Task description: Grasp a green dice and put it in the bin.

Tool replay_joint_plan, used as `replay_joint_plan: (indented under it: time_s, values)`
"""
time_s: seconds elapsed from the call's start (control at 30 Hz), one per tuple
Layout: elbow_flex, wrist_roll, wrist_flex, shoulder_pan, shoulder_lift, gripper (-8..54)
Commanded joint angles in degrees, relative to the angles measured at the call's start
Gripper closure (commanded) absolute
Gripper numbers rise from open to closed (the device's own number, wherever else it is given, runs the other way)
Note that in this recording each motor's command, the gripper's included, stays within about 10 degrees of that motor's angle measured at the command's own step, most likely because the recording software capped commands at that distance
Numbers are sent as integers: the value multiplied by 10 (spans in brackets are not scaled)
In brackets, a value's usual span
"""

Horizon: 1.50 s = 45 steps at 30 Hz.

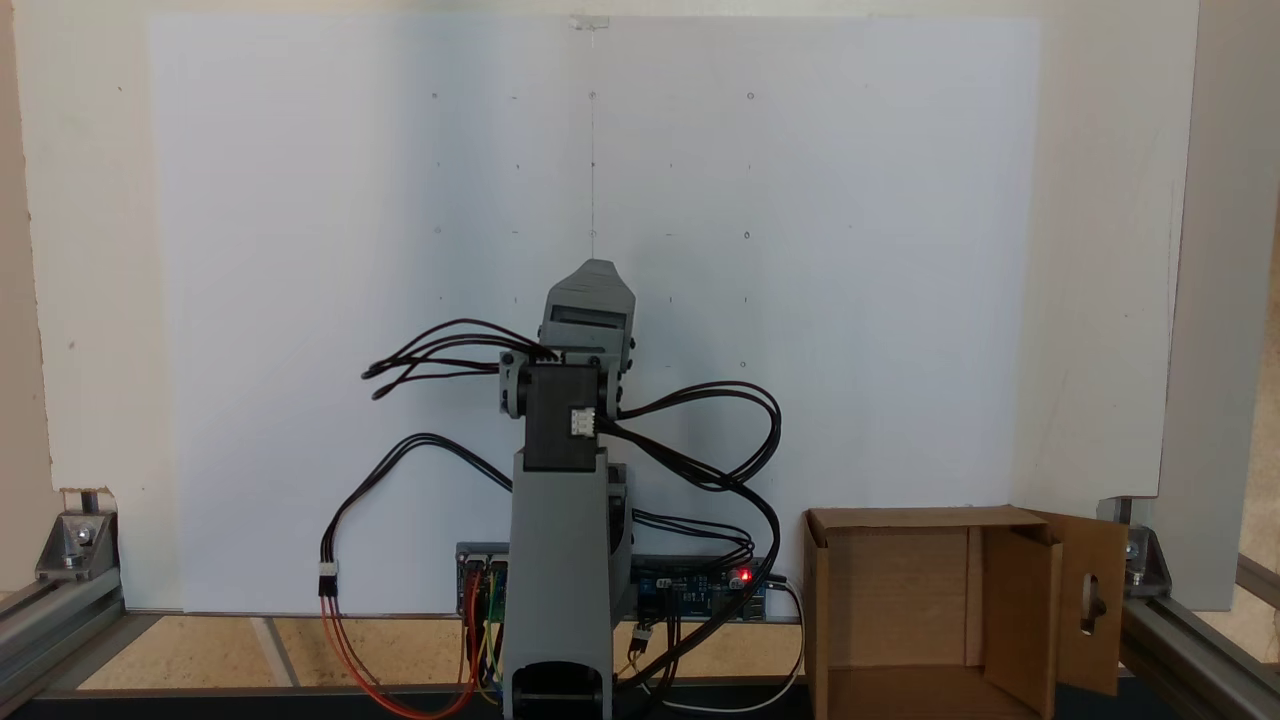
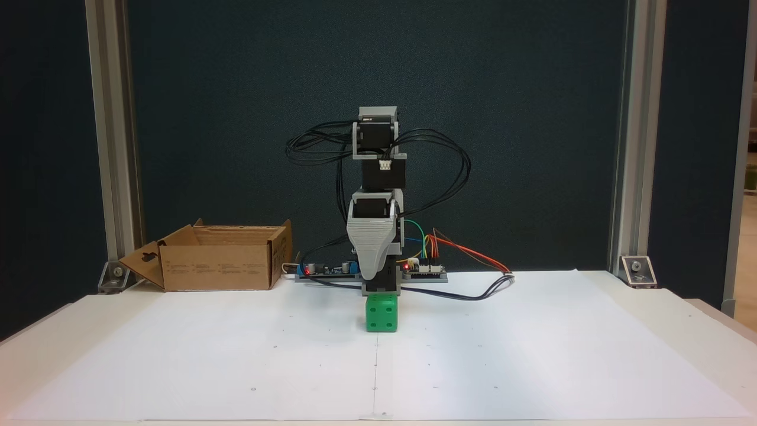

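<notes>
Green dice [image 2: 381, 313] is seen resting on the white desk [image 2: 532, 355], directly below the fingers [image 2: 374, 277], which point down at it; their opening cannot be told. Bin [image 2: 220, 258] stands well apart at the left.

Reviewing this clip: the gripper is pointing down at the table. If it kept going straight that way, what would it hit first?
The green dice. In a fixed view the gripper hangs tip-down directly above it, seemingly at or just over its top face, with the white paper underneath. Whether they already touch, and the exact depth alignment, cannot be told.
</notes>
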<state>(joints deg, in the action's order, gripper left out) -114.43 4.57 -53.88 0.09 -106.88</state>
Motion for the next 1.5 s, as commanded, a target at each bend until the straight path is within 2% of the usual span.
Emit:
replay_joint_plan:
  time_s: [0.0, 0.3, 1.47]
  values:
    - [6, 20, 25, 3, 0, 10]
    - [-62, 21, 106, -17, 13, 11]
    - [-101, 45, 173, -41, 100, 25]
